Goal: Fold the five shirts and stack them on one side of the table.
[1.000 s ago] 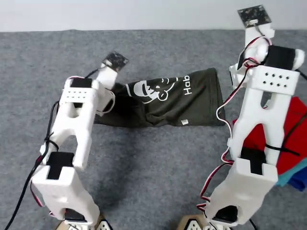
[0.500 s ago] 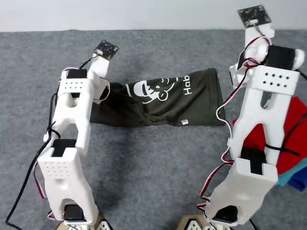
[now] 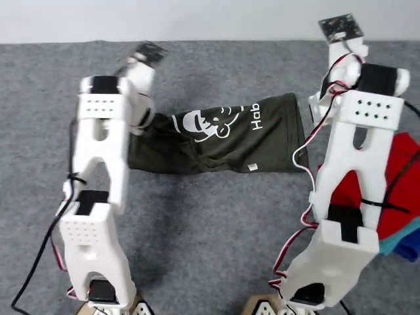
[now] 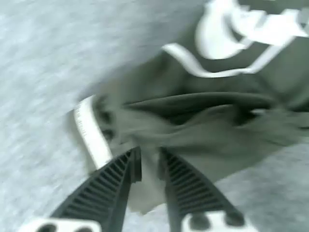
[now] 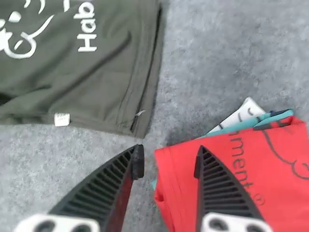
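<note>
Left gripper (image 4: pixel 148 163) slightly open above olive shirt (image 3: pixel 223 141), right gripper (image 5: pixel 169 162) spread above red shirt (image 5: pixel 251 183), grey felt table (image 3: pixel 197 249), pale wall (image 3: pixel 197 20).

The shirt (image 3: pixel 223 147) lies mid-frame, between left arm (image 3: pixel 98 164) and right arm (image 3: pixel 354 164) — the stack (image 3: pixel 405 177) sits at the right edge, partly under the latter.

Grey, felt-like table (image 3: pixel 216 223) bearing a dark olive shirt (image 3: pixel 223 141) with a white print, spread flat and partly folded across the middle, and, well apart at the right edge, a stack of shirts (image 3: pixel 407 177) with red uppermost and teal beneath.
</note>
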Robot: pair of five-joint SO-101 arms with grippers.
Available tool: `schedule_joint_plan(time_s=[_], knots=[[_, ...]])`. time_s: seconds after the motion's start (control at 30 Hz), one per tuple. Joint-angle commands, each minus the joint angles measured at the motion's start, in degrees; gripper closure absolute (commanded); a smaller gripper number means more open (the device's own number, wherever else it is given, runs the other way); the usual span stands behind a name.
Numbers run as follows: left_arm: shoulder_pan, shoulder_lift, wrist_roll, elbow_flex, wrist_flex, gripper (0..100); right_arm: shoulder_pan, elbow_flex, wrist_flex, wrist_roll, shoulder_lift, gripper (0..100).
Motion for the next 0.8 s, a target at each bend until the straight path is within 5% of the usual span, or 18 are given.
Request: schedule_joint_plan(time_s=[0.0, 0.37, 0.77], knots=[[5.5, -2.0, -0.4, 1.9, -2.7, 97, -0.3, 4.7, 2.3, -0.4, -7.3, 81.6], [14.0, 1.3, 2.1, 11.7, -16.8, 92, 0.0, 19.1, 2.2, -0.2, -18.9, 81.6], [15.6, 6.6, 1.9, 2.5, -3.0, 92, 0.0, 19.9, 2.2, -0.2, -21.1, 81.6]])
